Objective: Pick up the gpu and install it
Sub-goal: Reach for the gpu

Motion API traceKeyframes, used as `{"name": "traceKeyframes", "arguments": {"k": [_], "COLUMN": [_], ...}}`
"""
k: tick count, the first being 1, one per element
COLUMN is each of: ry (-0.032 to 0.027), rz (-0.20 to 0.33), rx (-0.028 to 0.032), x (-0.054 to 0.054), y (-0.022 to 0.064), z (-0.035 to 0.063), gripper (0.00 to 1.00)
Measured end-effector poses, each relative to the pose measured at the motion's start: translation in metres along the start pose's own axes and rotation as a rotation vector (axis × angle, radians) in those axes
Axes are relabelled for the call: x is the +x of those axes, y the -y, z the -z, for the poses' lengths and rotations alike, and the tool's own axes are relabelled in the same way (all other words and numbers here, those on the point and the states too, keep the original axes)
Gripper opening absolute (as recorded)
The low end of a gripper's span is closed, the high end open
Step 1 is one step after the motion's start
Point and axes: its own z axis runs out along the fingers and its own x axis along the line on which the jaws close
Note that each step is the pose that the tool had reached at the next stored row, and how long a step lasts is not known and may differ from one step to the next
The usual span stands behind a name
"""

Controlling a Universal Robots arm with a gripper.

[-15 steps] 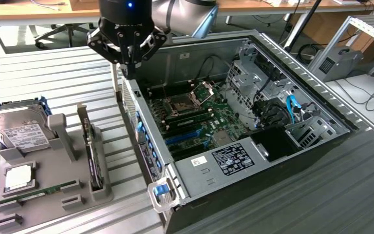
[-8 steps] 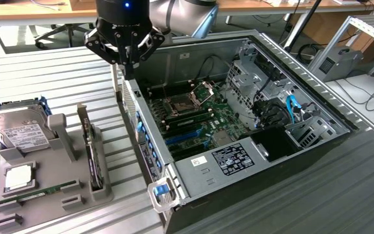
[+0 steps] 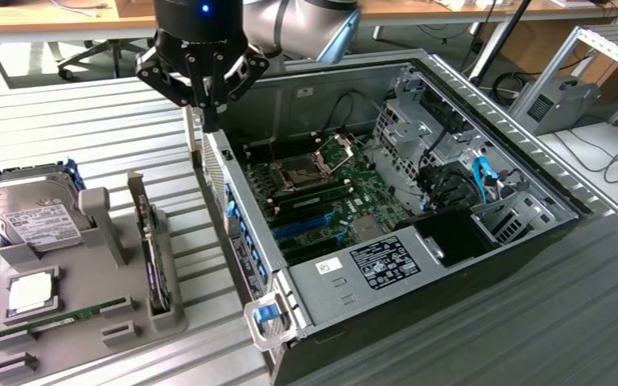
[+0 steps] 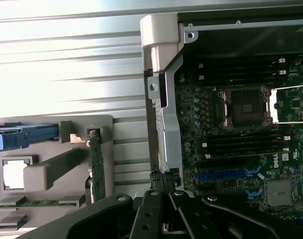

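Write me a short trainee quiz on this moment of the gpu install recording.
1. True or false: the gpu stands edge-on in the grey holder, outside the computer case.
2. Pick one. The tool is: A) shut and empty, above the case's rear edge; B) shut on the gpu; C) open around the hard drive.
3. Name the narrow green part lying in the holder, to the exterior view's left of the gpu.

Key: 1 true; 2 A; 3 the memory stick.
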Motion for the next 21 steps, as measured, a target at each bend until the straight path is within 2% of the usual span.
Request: {"name": "traceKeyframes", "arguments": {"k": [21], "ry": [0.0000], "rz": [0.000], "rx": [0.0000], "x": [0.0102], "y": [0.0008], "z": [0.0002], "gripper": [0.11]}}
